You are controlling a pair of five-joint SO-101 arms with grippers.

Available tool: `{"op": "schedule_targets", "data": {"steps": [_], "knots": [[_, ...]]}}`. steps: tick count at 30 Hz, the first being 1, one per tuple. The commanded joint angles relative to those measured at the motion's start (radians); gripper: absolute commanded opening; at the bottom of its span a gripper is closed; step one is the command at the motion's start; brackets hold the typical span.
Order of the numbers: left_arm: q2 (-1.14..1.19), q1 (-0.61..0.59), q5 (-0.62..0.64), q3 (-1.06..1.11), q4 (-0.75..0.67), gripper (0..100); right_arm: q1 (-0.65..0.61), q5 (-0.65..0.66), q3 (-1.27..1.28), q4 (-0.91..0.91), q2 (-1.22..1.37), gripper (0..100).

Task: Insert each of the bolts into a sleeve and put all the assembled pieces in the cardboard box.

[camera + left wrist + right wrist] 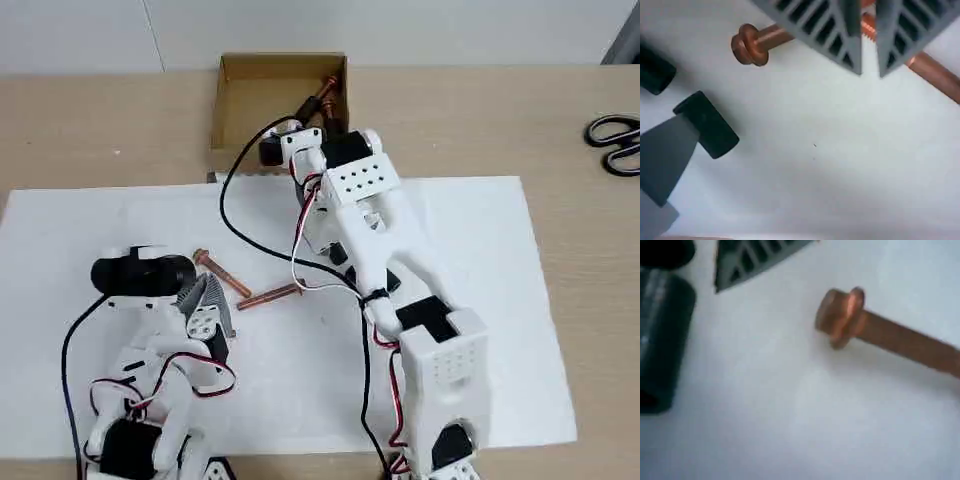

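Two copper bolts [222,273] [270,296] lie on the white sheet, their ends almost meeting. My left gripper [208,296] hovers at them, its grey ribbed fingers [830,30] drawn together to a thin gap with bolt thread [868,27] showing behind it. Close by, the left wrist view has one bolt's head [747,46], the other bolt [935,75] and two black sleeves [707,125] [655,75]. My right arm [360,210] stretches toward the cardboard box [222,100], where a bolt in a sleeve [322,97] lies. Its wrist view has a bolt [850,315] and a black sleeve [665,340] on the sheet.
In the left wrist view a grey wedge [662,155] touches the end of the nearer sleeve. In the right wrist view a grey ribbed gripper part [755,260] juts in beside the sleeve. Scissors [615,142] lie at the table's far right. The white sheet [490,260] has bare room on its right half.
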Motion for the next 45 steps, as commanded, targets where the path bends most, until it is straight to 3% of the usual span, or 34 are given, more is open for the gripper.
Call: {"op": "schedule_targets", "data": {"steps": [1,13,19,26,37,45], "knots": [[-0.008,0.002,-0.009,-0.01,-0.008,1,-0.007,-0.015,-0.009,-0.025,0.002,26.2],[-0.008,-0.003,-0.009,-0.01,-0.008,1,-0.007,-0.017,-0.009,-0.073,0.087,26.2],[-0.008,-0.003,-0.009,-0.01,-0.008,1,-0.004,-0.011,-0.009,-0.104,0.137,13.4],[-0.008,-0.003,-0.009,-0.01,-0.008,1,-0.001,-0.009,-0.009,-0.13,0.188,14.5],[-0.008,-0.003,-0.009,-0.01,-0.008,1,-0.001,-0.014,-0.023,-0.073,0.173,1.0],[-0.008,-0.005,0.014,-0.041,-0.048,1,0.051,-0.015,-0.026,-0.015,0.096,0.4]]}}
